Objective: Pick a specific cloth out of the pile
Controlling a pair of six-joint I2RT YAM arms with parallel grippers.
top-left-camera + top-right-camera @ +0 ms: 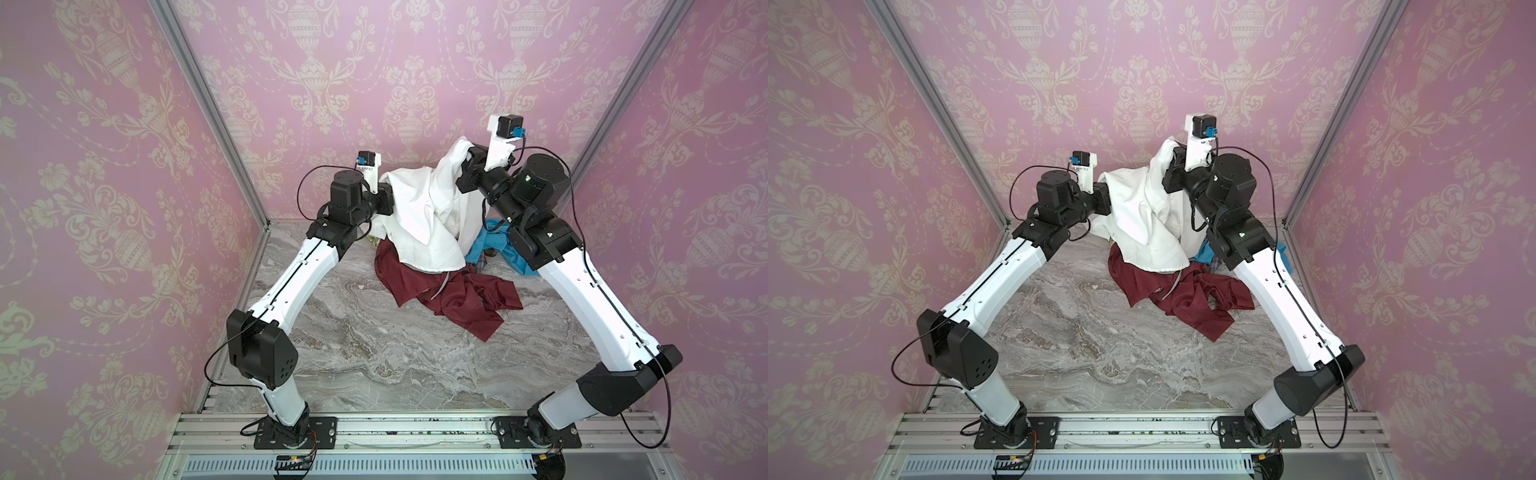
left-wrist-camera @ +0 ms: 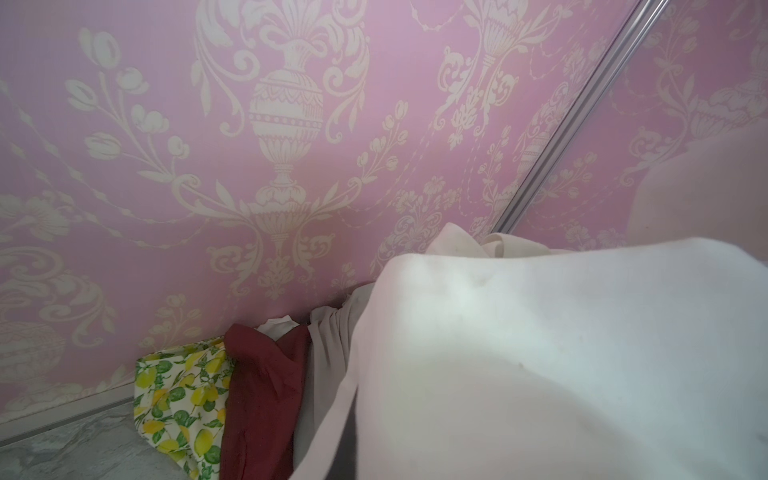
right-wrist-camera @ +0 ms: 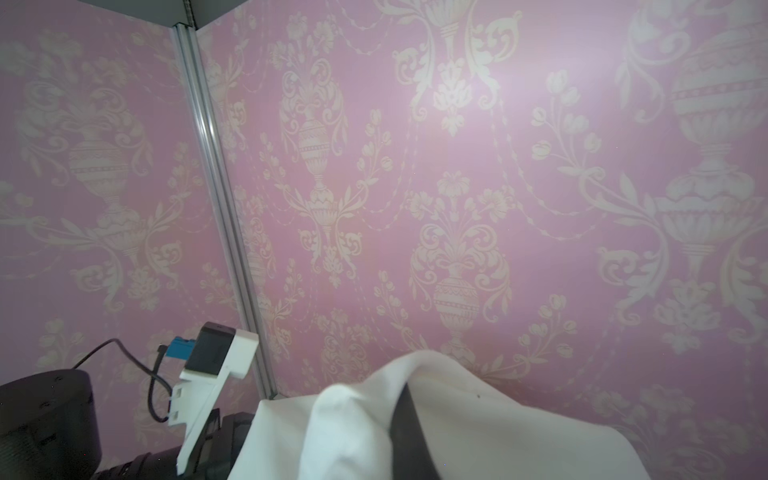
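Cloth [image 1: 424,216] slung crosswise between left hand [image 1: 385,195] and higher right hand [image 1: 468,160], each pinching it; hangs over pile [image 1: 453,299] directly below.

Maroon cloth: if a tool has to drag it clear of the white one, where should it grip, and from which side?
I'd take the maroon cloth by its near pointed corner, coming from above on the robot's side. That corner lies bare on the table; the far part sits under the hanging hem of the white cloth.
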